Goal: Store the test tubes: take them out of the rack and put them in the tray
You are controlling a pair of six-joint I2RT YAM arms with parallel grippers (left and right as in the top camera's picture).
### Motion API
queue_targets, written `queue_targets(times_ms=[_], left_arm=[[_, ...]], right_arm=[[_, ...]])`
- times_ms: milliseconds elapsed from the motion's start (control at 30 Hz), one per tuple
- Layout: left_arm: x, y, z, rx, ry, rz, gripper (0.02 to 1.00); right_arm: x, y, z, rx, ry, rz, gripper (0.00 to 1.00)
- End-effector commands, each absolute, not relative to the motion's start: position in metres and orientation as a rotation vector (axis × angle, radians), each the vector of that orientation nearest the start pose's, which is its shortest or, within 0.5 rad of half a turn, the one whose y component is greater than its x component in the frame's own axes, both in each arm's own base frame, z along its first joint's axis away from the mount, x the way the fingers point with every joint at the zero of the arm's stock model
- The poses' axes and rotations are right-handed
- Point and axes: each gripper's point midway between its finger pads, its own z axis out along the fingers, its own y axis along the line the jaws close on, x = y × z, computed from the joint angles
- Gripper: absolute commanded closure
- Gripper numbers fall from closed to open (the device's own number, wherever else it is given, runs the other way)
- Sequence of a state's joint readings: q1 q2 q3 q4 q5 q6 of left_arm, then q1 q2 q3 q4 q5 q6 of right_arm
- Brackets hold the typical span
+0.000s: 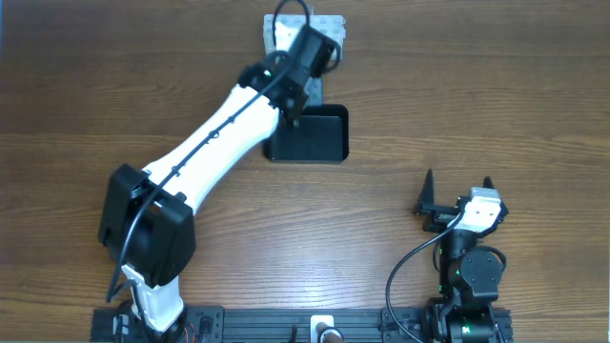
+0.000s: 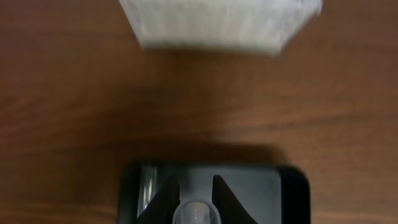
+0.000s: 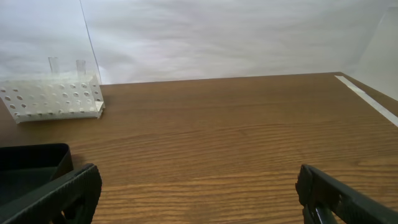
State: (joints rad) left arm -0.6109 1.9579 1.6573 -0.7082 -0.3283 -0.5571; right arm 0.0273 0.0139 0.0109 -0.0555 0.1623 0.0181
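The white perforated rack (image 1: 331,23) stands at the table's far middle, with the black tray (image 1: 319,138) just in front of it. My left gripper (image 1: 294,112) hangs over the tray's (image 2: 292,193) far left part, shut on a clear test tube (image 2: 196,214) between its fingers (image 2: 163,200). In the left wrist view the rack (image 2: 217,25) lies beyond the tray. My right gripper (image 1: 458,178) stands open at the near right, nothing between its fingers (image 3: 62,193). From there the rack (image 3: 56,99) shows two tubes (image 3: 81,66) upright in it, and the tray (image 3: 31,162) is closer.
Bare wooden table (image 1: 496,86) spreads to the left and right of the rack and tray. A white wall (image 3: 236,37) rises behind the table's far edge. The left arm's white link (image 1: 219,133) slants across the middle left.
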Motion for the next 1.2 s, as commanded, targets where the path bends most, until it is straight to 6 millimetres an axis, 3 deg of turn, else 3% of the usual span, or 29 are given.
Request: queue_targets(times_ms=[33, 600, 900, 1200], left_arm=[[0.423, -0.244, 0.122, -0.051, 2.564, -0.037, 0.980], [0.424, -0.215, 0.063, -0.059, 2.656, 0.166, 0.978], [0.424, -0.212, 0.041, -0.061, 2.694, 0.191, 0.976], [0.426, -0.213, 0.038, -0.062, 2.691, 0.188, 0.912]], right_arm=[[0.245, -0.022, 0.160, 0.116, 1.627, -0.103, 0.007], [0.245, -0.022, 0.160, 0.116, 1.627, -0.103, 0.009], [0.245, -0.022, 0.160, 0.116, 1.627, -0.103, 0.009], [0.245, -0.022, 0.160, 0.116, 1.627, -0.103, 0.009]])
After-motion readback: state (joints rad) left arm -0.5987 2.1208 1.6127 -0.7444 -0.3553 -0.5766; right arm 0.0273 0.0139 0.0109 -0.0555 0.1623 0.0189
